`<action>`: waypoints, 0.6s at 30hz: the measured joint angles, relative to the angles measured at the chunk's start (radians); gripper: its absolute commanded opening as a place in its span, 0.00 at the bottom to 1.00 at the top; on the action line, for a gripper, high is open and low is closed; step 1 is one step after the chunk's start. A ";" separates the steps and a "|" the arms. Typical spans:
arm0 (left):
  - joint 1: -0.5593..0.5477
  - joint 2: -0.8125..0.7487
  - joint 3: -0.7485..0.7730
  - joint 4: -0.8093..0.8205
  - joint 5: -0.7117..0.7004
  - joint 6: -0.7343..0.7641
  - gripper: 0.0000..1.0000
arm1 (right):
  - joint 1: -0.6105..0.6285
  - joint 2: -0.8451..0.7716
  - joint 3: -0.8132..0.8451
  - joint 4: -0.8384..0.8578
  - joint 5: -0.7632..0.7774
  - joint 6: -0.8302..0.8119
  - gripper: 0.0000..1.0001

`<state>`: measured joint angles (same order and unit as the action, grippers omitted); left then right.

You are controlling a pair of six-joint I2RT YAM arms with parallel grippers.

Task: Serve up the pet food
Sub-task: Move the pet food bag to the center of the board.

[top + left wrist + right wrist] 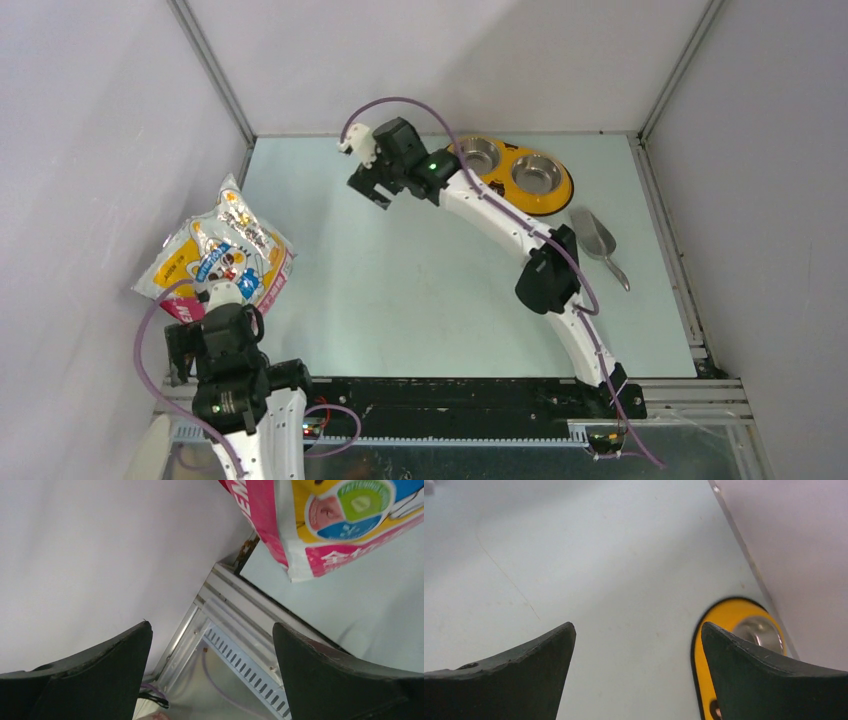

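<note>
We see no loose kibble anywhere. Whatever pet food there is must be inside the bag (215,255), which stands at the left edge of the table (400,290), tilted back against the side wall. We cannot tell from here whether its top is open. The two steel bowls in the yellow feeder (507,168), at the far right of the table, look empty, so we judge that serving has not begun.

The left gripper (211,626) hovers just near the bag's lower corner. Its jaws are spread wide with nothing between them, and in its own view the pink corner of the bag sits ahead and to the right, not between the fingers. The right gripper (637,625) is also wide open and empty. It hangs over bare table at the far side, just left of the feeder. The scoop (597,238) lies on the table just right of the feeder, handle toward the near edge, apart from either gripper.

To do this step well, we would swing the left jaws right until the bag's edge lies squarely between them, then close on a flat, doubled part of the glossy film instead of the slippery corner. The bag is soft and leaning, so we think a low pinch could topple it. We would grip it higher and steady it before lifting. We would send the right arm back to the scoop's handle.
</note>
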<state>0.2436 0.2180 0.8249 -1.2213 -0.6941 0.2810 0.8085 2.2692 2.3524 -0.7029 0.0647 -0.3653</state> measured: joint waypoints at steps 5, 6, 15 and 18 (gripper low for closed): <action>0.000 -0.003 -0.091 0.005 -0.059 0.014 0.98 | 0.046 0.048 0.004 0.083 -0.004 0.017 1.00; 0.001 -0.005 -0.092 0.002 -0.063 0.014 0.98 | 0.048 0.054 0.004 0.091 -0.007 0.020 1.00; 0.003 0.061 0.304 -0.024 0.032 0.017 0.98 | -0.015 0.076 0.004 0.070 -0.051 0.081 1.00; 0.004 0.185 0.494 -0.017 0.105 0.027 0.98 | -0.059 0.076 0.004 0.039 -0.081 0.112 0.99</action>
<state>0.2478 0.4026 1.3186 -1.2385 -0.5892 0.3077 0.7498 2.3455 2.3562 -0.6643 -0.0166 -0.2531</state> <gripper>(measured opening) 0.985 0.994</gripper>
